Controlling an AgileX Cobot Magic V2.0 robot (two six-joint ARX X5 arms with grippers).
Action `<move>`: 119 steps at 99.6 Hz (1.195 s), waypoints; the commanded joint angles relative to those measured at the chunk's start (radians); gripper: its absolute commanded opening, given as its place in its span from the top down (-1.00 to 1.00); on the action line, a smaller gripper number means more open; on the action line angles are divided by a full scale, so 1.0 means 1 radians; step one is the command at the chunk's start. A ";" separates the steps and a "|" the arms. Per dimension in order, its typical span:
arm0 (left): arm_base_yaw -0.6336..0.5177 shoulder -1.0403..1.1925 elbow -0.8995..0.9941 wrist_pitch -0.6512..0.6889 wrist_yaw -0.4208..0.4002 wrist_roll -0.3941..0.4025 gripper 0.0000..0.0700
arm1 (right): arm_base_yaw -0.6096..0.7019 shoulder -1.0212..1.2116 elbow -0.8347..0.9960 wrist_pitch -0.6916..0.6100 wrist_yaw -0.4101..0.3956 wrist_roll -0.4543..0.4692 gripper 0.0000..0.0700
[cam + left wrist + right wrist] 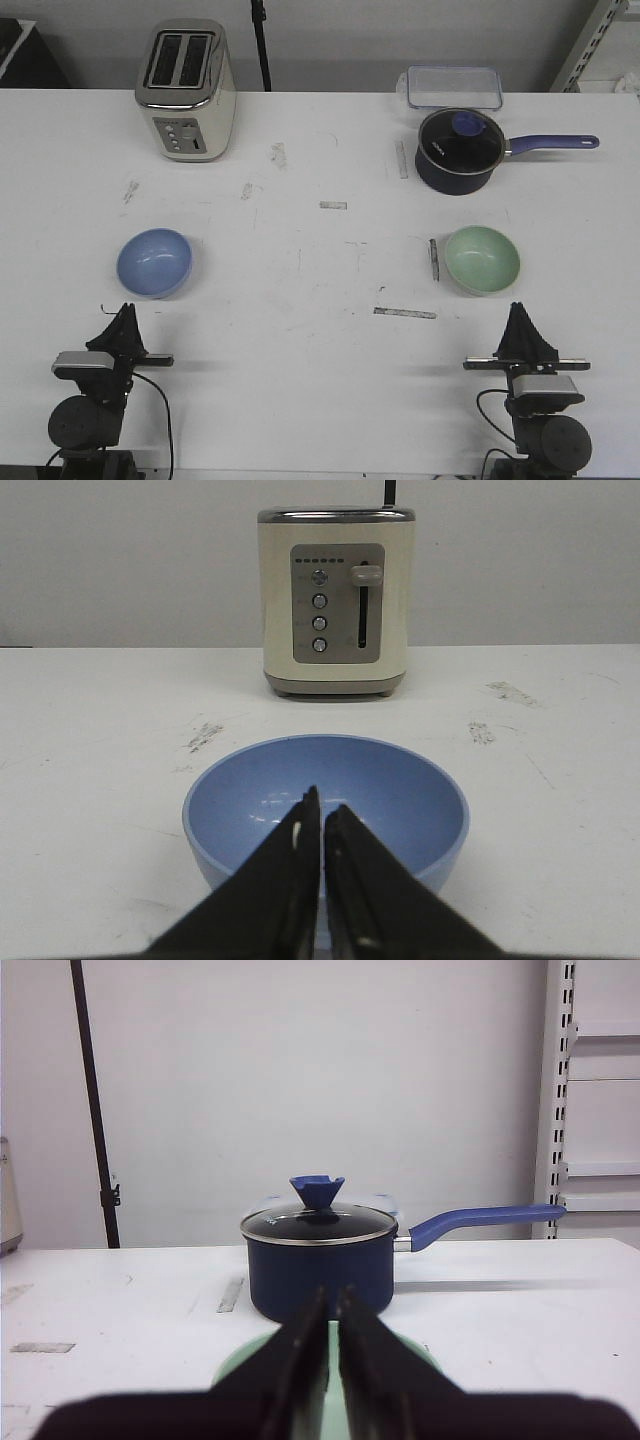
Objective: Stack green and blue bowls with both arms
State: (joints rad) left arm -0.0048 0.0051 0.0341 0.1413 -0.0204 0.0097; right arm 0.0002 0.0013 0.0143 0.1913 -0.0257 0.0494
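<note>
The blue bowl (154, 263) sits upright on the white table at the left; it fills the left wrist view (400, 790) just ahead of the fingertips. The green bowl (482, 260) sits upright at the right; in the right wrist view only its rim (245, 1360) shows behind the fingers. My left gripper (124, 318) (322, 802) is shut and empty, close in front of the blue bowl. My right gripper (520, 315) (333, 1295) is shut and empty, close in front of the green bowl.
A cream toaster (187, 90) stands at the back left. A dark navy saucepan with a lid and purple handle (458, 150) stands behind the green bowl, a clear plastic container (453, 86) behind it. Tape strips (404, 313) mark the table.
</note>
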 commanded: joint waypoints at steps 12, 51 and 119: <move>0.001 -0.002 -0.022 0.010 0.001 0.002 0.99 | 0.001 0.000 -0.002 0.010 0.000 0.000 0.96; 0.001 -0.002 -0.022 0.010 0.001 0.002 0.99 | 0.001 0.000 -0.002 0.010 0.000 0.000 0.96; 0.001 -0.002 -0.022 0.010 0.002 0.002 0.99 | 0.000 0.001 0.127 -0.168 0.001 0.006 0.97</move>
State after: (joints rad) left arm -0.0048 0.0051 0.0341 0.1410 -0.0204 0.0097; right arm 0.0002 0.0013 0.1059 0.0494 -0.0257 0.0498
